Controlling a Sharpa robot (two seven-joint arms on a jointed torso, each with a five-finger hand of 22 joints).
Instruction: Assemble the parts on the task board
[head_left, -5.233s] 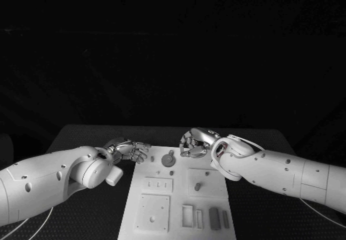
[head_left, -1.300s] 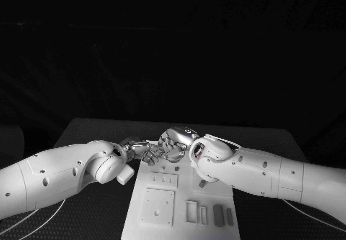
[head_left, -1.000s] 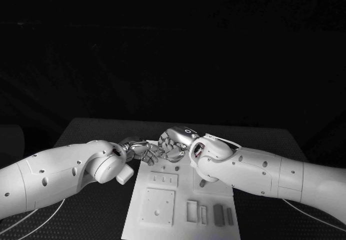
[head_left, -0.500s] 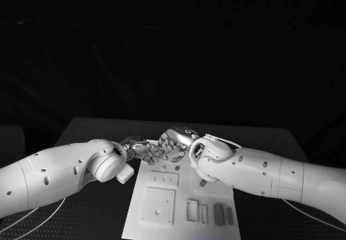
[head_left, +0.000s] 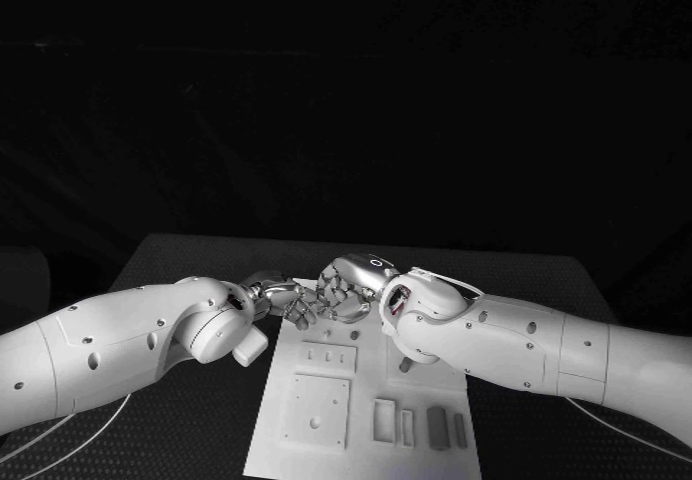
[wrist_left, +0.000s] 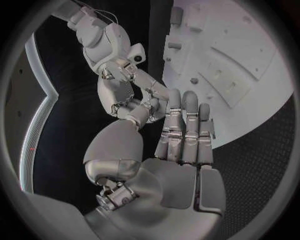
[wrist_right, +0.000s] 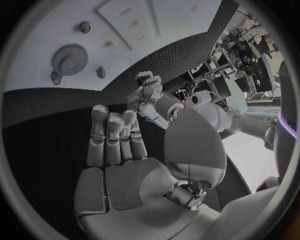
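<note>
1. While both hands met above the task board's far end, the left hand and right hand held nothing, fingers curled.
2. One gear lay on the board; the arms hid its far end in the head view.

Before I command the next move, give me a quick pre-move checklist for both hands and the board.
1. Left hand empty: ok, palm bare, fingers curled.
2. Right hand empty: ok, palm bare, fingers curled.
3. Clearance between the hands: not ok, their fingertips crowd together over the far end of the task board; whether they touch, cannot tell.
4. Gear free to grasp: ok, it lies flat on the board with no hand on it.
5. Grey parts at the near end: ok, clear of both arms.
</note>
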